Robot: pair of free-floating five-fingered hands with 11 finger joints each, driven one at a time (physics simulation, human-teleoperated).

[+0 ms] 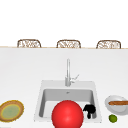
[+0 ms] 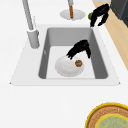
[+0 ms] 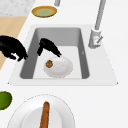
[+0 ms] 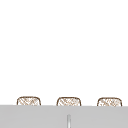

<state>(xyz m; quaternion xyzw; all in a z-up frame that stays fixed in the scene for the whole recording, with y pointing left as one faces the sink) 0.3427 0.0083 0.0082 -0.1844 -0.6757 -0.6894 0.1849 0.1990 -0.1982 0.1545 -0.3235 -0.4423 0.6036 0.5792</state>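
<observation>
A white plate (image 2: pixel 67 68) (image 3: pixel 61 67) lies on the floor of the sink (image 2: pixel 25 55) (image 3: pixel 100 65), and a small round brown thing (image 2: pixel 78 63) (image 3: pixel 49 64) rests on its front part. My left hand (image 2: pixel 80 47) (image 3: pixel 47 45) hangs over the plate. Its fingers stretch down to the plate's rim and its thumb points down beside the brown thing. My right hand (image 1: pixel 89 110) (image 2: pixel 99 13) (image 3: pixel 11 47) floats apart from it, over the sink's front right edge, with its fingers hanging loose around nothing.
A big red ball (image 1: pixel 67 114) hides the sink's middle in the front view. The faucet (image 1: pixel 68 72) stands behind the basin. On the right counter sit a white plate (image 1: pixel 112 106) with a brown stick and a lime (image 1: pixel 113 118). A yellow-green plate (image 1: pixel 11 110) lies on the left.
</observation>
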